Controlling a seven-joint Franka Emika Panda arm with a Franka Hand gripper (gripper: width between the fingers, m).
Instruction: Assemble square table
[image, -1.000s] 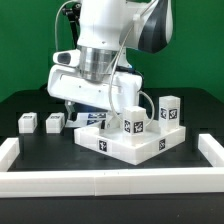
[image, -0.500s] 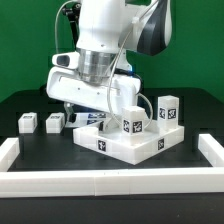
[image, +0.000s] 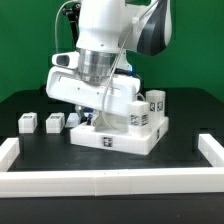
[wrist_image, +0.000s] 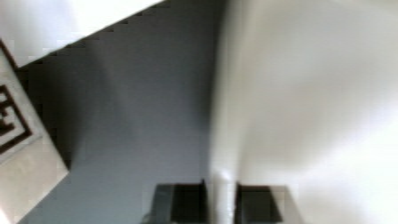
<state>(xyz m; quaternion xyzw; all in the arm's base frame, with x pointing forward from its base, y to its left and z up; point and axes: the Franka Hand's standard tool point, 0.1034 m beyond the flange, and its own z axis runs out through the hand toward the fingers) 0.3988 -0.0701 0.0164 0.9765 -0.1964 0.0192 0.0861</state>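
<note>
One big white arm (image: 100, 45) bent low over the middle of the black table (image: 40, 150), hiding much behind it. Long white border bars (image: 100, 183) along the table's near edge and both sides. Square table slab (image: 135, 138) flat on the table under the arm, just right of centre in the exterior view, a tag (image: 107, 140) on its facing edge. Upright legs (image: 155, 104), tagged, standing on the slab's right part. Loose legs (image: 27, 122) on the table, well apart from the slab at the exterior view's left. Gripper (wrist_image: 222, 200) closed, dark fingers (wrist_image: 178, 203) pinched on a thin white edge, by the look of it the slab's raised rim.
</note>
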